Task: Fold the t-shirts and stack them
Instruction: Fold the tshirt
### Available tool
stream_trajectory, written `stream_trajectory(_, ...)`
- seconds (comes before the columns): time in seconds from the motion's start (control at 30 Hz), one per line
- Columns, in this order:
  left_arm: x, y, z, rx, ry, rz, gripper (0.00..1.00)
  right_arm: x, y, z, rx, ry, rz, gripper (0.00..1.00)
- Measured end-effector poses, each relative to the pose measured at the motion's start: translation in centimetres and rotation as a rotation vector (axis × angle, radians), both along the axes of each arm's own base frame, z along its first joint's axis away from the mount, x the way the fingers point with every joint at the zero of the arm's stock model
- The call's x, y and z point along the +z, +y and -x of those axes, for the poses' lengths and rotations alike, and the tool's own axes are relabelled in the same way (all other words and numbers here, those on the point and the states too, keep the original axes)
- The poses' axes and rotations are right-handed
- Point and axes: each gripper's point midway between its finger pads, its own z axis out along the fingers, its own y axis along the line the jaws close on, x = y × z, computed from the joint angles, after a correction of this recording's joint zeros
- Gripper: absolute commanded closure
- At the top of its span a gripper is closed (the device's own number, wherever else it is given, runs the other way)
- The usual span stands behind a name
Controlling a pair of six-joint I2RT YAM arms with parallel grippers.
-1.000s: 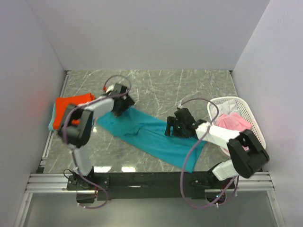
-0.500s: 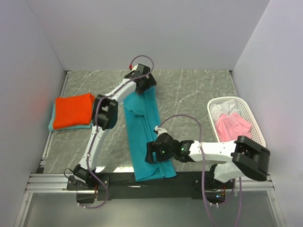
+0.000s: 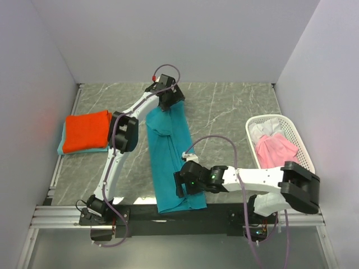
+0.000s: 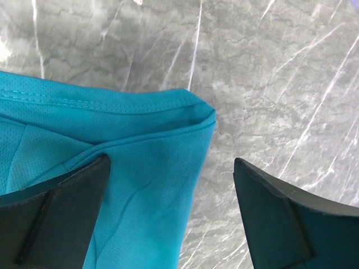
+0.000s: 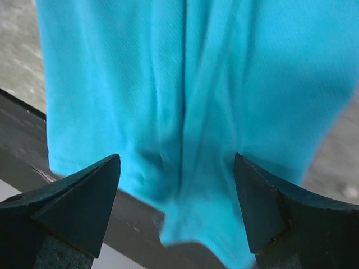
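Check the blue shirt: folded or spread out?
Folded lengthwise: the blue shirt lies as a narrow strip, with doubled layers at its far end.

Bare table [image 3: 224, 120] between the teal-blue shirt [image 3: 165, 162] and the basket [image 3: 279, 119] is lying open for me. My left arm [image 3: 112, 168] is standing across the gap beside the orange-red stack [image 3: 86, 130]; my right arm [image 3: 252, 178] is blocking the near right strip.

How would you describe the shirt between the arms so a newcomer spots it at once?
On the marble table, look between the folded orange-red shirt at left and the white basket at right. The teal-blue shirt is the only one laid out in a long strip.
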Motion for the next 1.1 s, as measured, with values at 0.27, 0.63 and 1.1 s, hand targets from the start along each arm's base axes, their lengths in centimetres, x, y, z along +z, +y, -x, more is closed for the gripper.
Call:
stream_trajectory(0.27,0.5,-0.8,-0.8,-0.046,-0.033,0.061,0.01,5.0,-2.3,-0.5,-0.072,-0.087,-0.077,0.03)
stream_trajectory(0.63,1.9,-3.1,-2.3,-0.092,-0.084,0.178,0.01,6.8,-3.1,0.5,-0.035,-0.112,-0.210,0.03)
stream_trajectory(1.1,19.5,-0.9,12.7,-0.235,-0.262,0.081,0.01,1.2,-1.7,1.4,0.033,-0.009,-0.071,0.48)
